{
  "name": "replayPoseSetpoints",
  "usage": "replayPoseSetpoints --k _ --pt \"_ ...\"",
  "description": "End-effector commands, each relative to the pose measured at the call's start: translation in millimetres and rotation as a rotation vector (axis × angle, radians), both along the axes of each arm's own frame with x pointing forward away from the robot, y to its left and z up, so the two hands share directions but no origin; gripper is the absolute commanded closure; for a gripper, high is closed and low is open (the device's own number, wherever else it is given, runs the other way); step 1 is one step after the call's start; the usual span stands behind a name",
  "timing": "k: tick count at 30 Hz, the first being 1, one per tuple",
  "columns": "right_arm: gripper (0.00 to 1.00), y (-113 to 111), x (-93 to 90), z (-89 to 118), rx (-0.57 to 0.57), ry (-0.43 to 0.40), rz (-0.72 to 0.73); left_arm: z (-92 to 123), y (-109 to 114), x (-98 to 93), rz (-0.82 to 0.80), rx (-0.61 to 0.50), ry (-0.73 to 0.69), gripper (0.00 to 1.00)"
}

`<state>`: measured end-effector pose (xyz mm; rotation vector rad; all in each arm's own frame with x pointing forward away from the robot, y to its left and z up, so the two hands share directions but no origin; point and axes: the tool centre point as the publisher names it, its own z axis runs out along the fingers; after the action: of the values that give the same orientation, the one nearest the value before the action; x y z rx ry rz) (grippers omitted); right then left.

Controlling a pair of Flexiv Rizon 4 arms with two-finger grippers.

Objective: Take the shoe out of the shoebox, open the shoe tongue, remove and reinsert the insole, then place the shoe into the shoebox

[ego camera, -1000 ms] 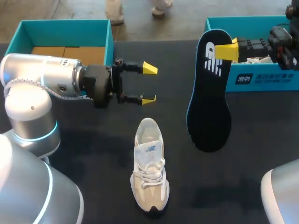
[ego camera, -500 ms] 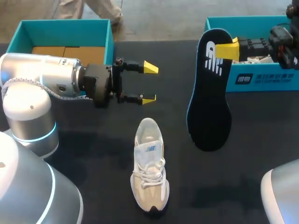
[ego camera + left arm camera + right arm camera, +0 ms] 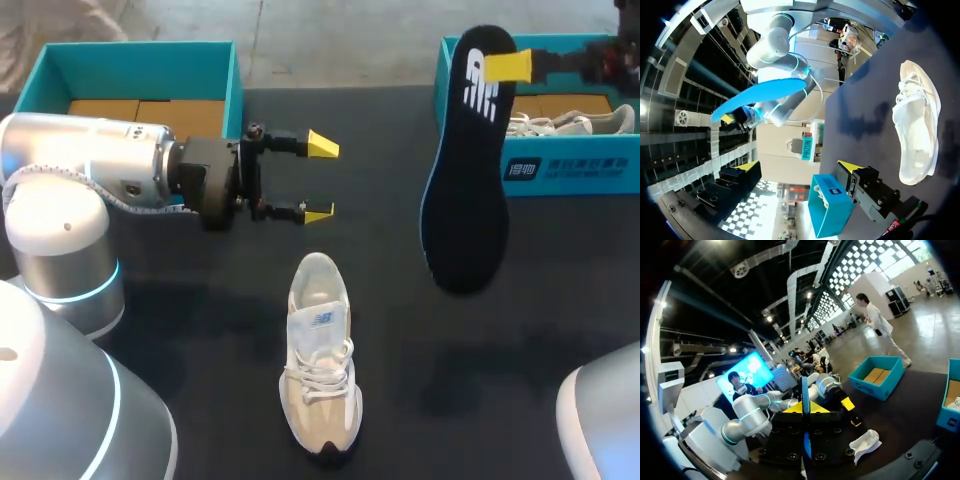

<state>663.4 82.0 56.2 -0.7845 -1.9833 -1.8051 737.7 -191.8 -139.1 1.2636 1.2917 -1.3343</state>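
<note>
The right end effector (image 3: pixel 497 67), clamped on the heel of the dark insole (image 3: pixel 465 180), has carried it up toward the upper right of the frame, in front of the shoebox (image 3: pixel 570 172). The removal looks finished, so I judge reinsertion comes next. The shoe (image 3: pixel 322 360) lies on the table (image 3: pixel 180 330) at lower centre. The left end effector (image 3: pixel 320 180) has its fingers apart, just above the shoe in the frame. The insole carries a white logo and the shoebox a printed label.

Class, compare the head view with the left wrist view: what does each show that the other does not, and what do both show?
Only the head view: the left teal box with cardboard inside, and the insole's black top. Only the left wrist view: the insole's blue underside. Both: the white shoe, the labelled shoebox and the open left gripper.
</note>
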Motion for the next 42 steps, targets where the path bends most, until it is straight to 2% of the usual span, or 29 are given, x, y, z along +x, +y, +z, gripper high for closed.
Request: replayPoseSetpoints --k 1,10,15,30,36,42 --pt "1.00 4 41.8 10 -0.045 0.067 0.100 -1 -1 -0.4 0.002 -0.003 -0.002 0.00" --pt "1.00 3 73.0 -6 -0.052 0.235 0.129 -1 -1 -0.4 0.002 -0.003 -0.002 0.00" --pt "1.00 3 86.9 -15 -0.059 0.365 0.117 -1 -1 -0.4 0.002 -0.003 -0.002 0.00" --pt "1.00 3 86.9 -15 -0.059 0.365 0.117 -1 -1 -0.4 0.002 -0.003 -0.002 0.00" --pt "1.00 7 109.0 -40 0.035 0.452 0.071 -1 -1 -0.4 0.002 -0.003 -0.002 0.00" --pt "1.00 15 118.1 -69 0.117 0.576 0.033 -1 -1 -0.4 0.002 -0.003 -0.002 0.00"
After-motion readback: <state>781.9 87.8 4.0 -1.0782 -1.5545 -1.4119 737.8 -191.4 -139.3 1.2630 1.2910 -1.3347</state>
